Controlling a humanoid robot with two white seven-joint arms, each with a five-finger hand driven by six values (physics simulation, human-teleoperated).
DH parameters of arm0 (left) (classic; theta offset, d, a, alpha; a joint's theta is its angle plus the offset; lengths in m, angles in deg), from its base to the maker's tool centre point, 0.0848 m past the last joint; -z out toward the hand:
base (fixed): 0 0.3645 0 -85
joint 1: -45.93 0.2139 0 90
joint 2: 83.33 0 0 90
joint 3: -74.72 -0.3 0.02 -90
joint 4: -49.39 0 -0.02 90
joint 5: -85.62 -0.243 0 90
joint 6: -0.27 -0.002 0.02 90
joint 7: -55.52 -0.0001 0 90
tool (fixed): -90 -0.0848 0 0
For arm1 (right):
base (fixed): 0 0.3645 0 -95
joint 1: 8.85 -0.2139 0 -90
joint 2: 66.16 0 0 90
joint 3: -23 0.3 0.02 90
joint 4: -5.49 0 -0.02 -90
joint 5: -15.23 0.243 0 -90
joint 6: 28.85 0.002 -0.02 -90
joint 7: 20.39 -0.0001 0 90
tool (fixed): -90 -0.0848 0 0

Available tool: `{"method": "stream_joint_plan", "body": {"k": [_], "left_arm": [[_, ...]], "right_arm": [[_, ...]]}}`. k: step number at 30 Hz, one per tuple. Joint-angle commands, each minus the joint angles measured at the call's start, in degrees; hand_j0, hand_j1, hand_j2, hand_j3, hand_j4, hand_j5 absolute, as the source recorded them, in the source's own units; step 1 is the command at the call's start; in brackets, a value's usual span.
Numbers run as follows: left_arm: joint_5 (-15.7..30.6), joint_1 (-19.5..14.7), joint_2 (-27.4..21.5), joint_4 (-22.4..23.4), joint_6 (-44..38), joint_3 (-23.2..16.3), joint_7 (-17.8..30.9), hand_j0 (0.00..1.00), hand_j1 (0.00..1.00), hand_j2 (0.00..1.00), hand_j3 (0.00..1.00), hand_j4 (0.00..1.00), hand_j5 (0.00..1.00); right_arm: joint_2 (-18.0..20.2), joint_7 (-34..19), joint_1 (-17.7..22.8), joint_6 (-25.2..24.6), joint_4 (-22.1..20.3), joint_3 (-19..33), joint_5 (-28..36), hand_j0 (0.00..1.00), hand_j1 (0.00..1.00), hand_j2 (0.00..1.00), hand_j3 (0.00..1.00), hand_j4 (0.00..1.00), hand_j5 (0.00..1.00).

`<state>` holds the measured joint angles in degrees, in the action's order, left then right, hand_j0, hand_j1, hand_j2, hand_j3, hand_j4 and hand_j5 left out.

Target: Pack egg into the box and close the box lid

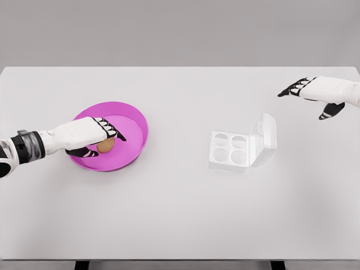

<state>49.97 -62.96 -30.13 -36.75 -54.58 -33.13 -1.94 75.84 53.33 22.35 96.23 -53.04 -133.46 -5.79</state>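
Observation:
A brown egg [105, 145] lies in the pink bowl [135, 126] on the left of the white table. My left hand [98, 142] reaches into the bowl from the left. Its fingers [111, 130] stretch over the egg, the thumb sits just beside it, and the grip is not closed. The white egg box [229, 151] stands right of the middle, its cups empty and its lid [265, 136] standing up on the right side. My right hand [315, 95] hovers open at the far right, behind and to the right of the box, holding nothing.
The white table [180, 214] runs across the whole view, with its front edge near the bottom of the picture. A plain grey wall stands behind it. Only the bowl and the box rest on the table.

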Motion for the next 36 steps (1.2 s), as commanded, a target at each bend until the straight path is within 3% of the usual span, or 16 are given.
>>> {"method": "stream_joint_plan", "body": {"k": [1, 15, 36], "left_arm": [[0.32, 0.0, 0.06, 0.18, -0.15, 0.02, -0.02, 0.79, 0.79, 0.79, 0.79, 0.79, 0.79], [0.32, 0.0, 0.15, 0.7, -0.15, -1.04, -0.2, 0.78, 0.78, 0.78, 0.78, 0.78, 0.78], [0.5, -0.09, 0.06, 0.97, -0.15, -0.86, -0.2, 0.61, 0.61, 0.61, 0.61, 0.61, 0.61]], "right_arm": [[-0.05, 0.02, 0.0, -0.08, 0.0, 0.1, 0.28, 1.0, 1.0, 1.0, 1.0, 1.0, 1.0], [-0.05, 0.02, 0.0, -0.08, -0.09, 0.1, 0.28, 1.0, 1.0, 1.0, 1.0, 1.0, 1.0], [-0.05, 0.02, 0.0, -0.08, 0.0, 0.1, 0.28, 1.0, 1.0, 1.0, 1.0, 1.0, 1.0]]}}
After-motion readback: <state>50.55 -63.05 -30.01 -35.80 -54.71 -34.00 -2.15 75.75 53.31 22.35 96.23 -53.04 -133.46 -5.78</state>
